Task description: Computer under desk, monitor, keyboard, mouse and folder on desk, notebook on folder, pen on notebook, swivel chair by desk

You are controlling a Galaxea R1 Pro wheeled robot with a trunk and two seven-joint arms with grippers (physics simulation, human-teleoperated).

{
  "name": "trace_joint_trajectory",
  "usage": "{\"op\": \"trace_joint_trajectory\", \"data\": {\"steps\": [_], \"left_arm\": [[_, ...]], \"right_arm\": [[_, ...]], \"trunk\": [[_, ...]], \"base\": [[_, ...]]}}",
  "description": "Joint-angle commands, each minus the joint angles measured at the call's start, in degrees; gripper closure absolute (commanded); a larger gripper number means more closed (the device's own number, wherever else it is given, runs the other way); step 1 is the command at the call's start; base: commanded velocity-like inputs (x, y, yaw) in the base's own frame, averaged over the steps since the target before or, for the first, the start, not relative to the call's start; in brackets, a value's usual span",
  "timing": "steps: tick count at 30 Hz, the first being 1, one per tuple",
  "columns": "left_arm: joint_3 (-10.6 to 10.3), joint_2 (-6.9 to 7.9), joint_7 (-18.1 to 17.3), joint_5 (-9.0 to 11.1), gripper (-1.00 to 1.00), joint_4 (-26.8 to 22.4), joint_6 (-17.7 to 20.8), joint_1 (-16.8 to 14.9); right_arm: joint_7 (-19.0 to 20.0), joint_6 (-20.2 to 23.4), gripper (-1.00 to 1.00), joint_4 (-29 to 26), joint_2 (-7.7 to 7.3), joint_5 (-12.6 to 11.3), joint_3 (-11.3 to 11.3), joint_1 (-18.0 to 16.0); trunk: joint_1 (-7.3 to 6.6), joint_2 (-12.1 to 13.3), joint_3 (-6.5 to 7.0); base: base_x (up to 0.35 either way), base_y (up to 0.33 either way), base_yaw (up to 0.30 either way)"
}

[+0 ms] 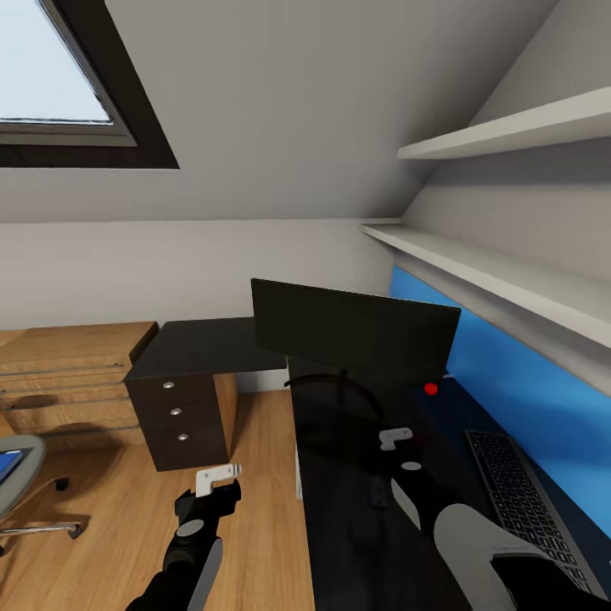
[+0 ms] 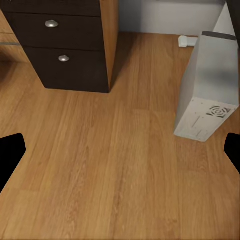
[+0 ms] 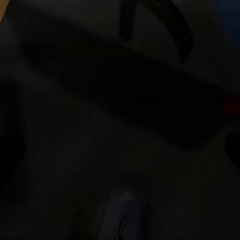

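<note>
Black left end effector (image 1: 222, 484) spread wide, empty; right end effector (image 1: 392, 441) unclear above desk (image 1: 339, 526).

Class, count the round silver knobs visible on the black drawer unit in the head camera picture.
3, in a column on the drawer unit: top, middle, bottom. None looks hidden.

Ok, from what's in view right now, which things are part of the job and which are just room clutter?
Job items:
monitor
keyboard
desk
computer
swivel chair
folder, blue sliver on the chair seat

Just there:
wooden drawer chest
wall shelves
skylight window
small red ball on the desk
</note>
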Motion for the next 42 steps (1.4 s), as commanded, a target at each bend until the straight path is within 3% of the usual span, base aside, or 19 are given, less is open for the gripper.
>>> {"op": "trace_joint_trajectory", "data": {"steps": [1,35,42], "left_arm": [[-0.12,0.02,0.49,0.55,-1.00,-0.08,0.16,-0.05],[-0.03,0.02,0.49,0.55,-1.00,-1.15,0.10,-0.05],[-0.03,0.02,0.49,0.55,-1.00,-1.09,0.15,-0.05]], "right_arm": [[-0.02,-0.01,-1.00,0.00,-0.03,0.52,-0.07,-0.05],[-0.12,0.29,-1.00,0.00,-0.15,0.52,-0.11,-0.05],[-0.11,2.17,-1.00,0.02,-0.10,0.45,-0.40,-0.05]], "trunk": [[0.26,-0.55,-0.32],[7.73,-14.19,-6.42],[9.27,-16.99,-7.68]], "base": [[0.000,0.000,0.000],[0.000,0.000,0.000],[0.000,0.000,0.000]]}}
